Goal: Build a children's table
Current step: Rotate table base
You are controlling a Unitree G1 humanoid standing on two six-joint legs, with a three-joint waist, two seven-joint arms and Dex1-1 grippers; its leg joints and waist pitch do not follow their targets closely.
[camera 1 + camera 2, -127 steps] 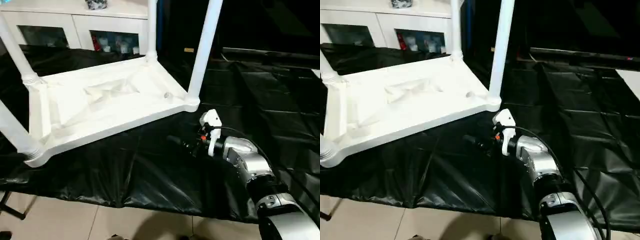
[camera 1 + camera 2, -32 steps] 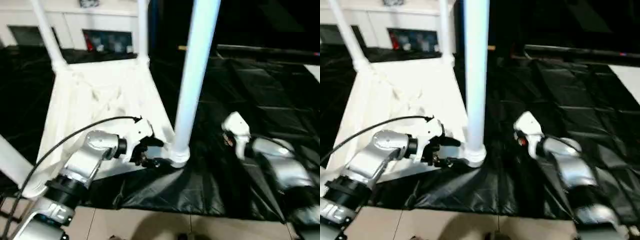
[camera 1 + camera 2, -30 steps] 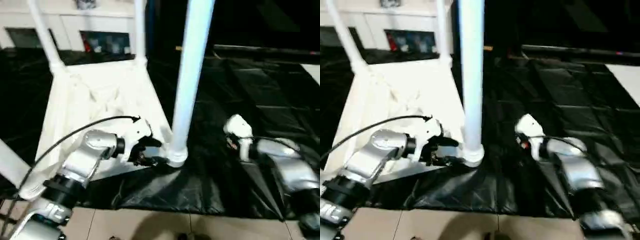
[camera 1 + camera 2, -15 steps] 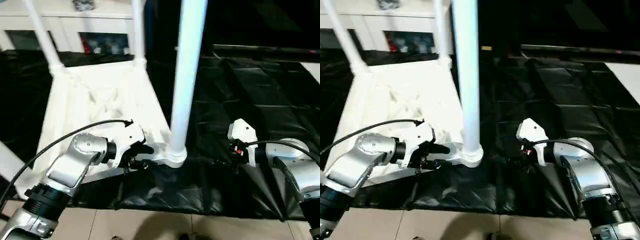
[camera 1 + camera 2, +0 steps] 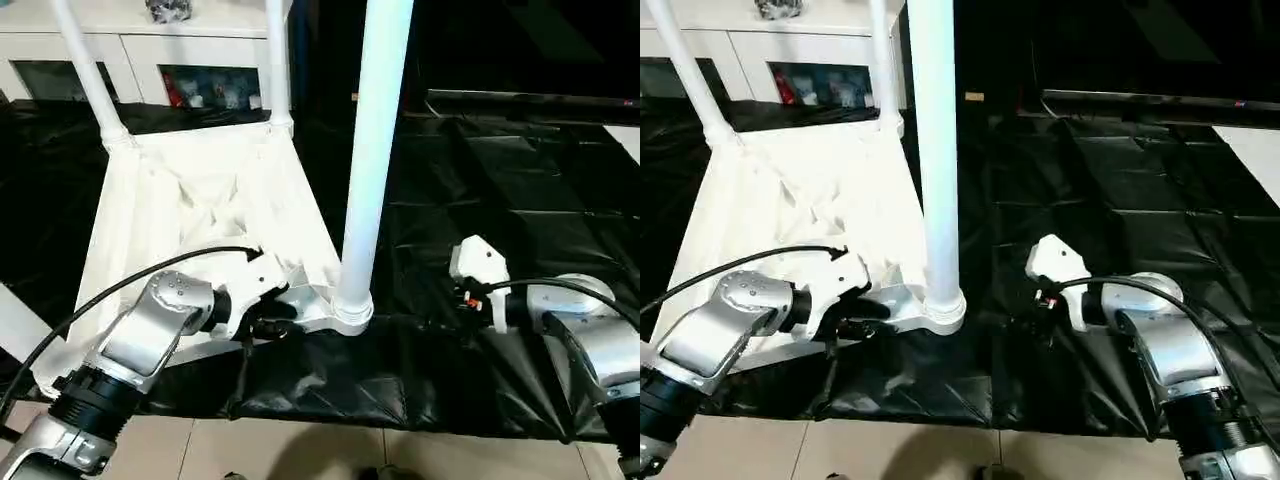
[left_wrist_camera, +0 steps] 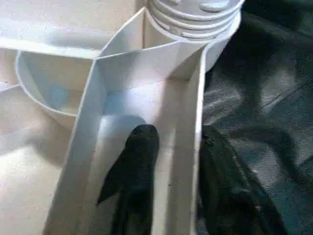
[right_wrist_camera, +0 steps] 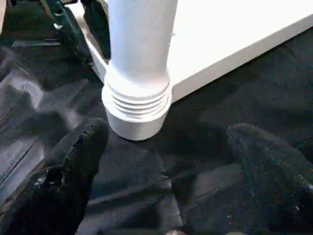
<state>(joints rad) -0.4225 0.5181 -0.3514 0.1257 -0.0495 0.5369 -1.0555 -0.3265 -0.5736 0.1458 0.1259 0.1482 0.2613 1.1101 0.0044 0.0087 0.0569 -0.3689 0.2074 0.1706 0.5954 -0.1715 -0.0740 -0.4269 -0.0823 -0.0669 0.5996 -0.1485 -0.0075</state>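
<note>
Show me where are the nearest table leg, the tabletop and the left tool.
nearest table leg (image 5: 365, 170), left eye view, middle of its tube.
tabletop (image 5: 190, 215), left eye view, ribbed underside.
left tool (image 6: 171, 161), left wrist view, between its fingertips, astride the rim wall.

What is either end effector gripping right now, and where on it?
The left end effector straddles the tabletop's outer rim wall beside the near corner socket, one finger inside, one outside. The right end effector is open, holding nothing.

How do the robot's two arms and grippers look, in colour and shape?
Both forearms are rounded silver shells with black ribbed collars near the elbow. Each wrist carries a white angular housing. A thin black cable loops along the left arm and another along the right arm. The gripper fingers are black and matte.
</note>
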